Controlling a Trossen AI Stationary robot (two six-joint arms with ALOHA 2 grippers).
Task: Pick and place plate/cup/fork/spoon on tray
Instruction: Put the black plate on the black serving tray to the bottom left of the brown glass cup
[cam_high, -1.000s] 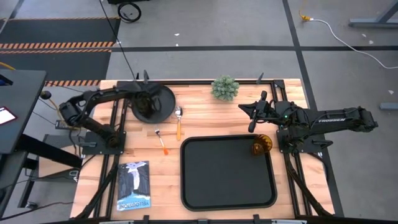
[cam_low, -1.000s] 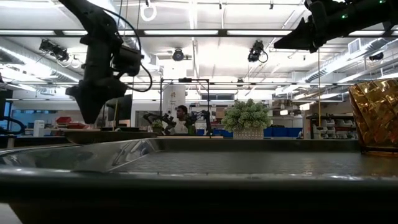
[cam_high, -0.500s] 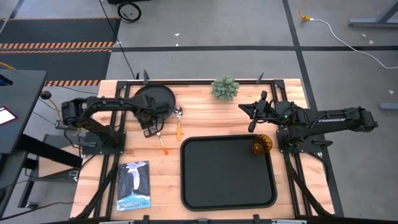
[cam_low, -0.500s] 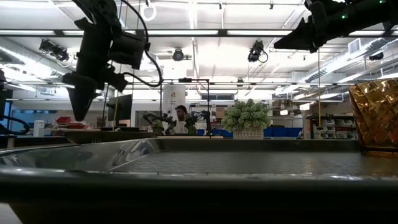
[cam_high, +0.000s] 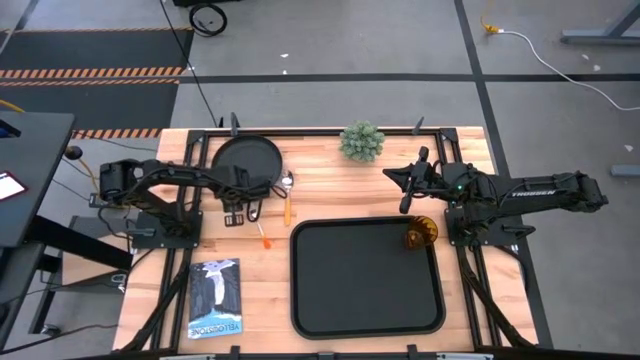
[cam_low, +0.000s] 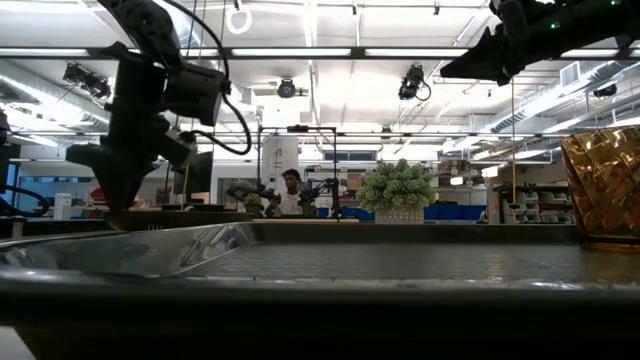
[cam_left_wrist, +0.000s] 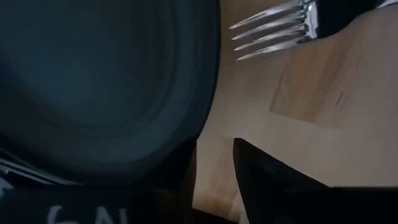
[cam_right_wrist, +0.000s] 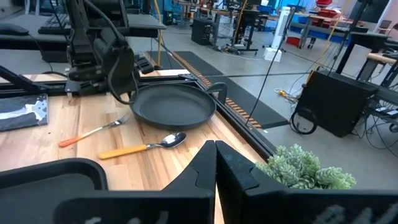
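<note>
Cup (cam_high: 420, 233) inside tray (cam_high: 365, 310), plate (cam_high: 245, 162) outside

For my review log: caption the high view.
Left pincer at plate edge; cup already on tray.

The plate (cam_high: 247, 162), round and matte black with a raised rim, is lying flat at the far left of the table. The spoon (cam_high: 287, 196) is resting just beside its right edge, silver bowl near the rim, orange handle pointing toward the tray (cam_high: 366, 278). The fork (cam_high: 260, 227) is lying angled in front of the plate. The amber cup (cam_high: 420, 232) is standing alone in the large black rectangular tray's far right corner.
</note>
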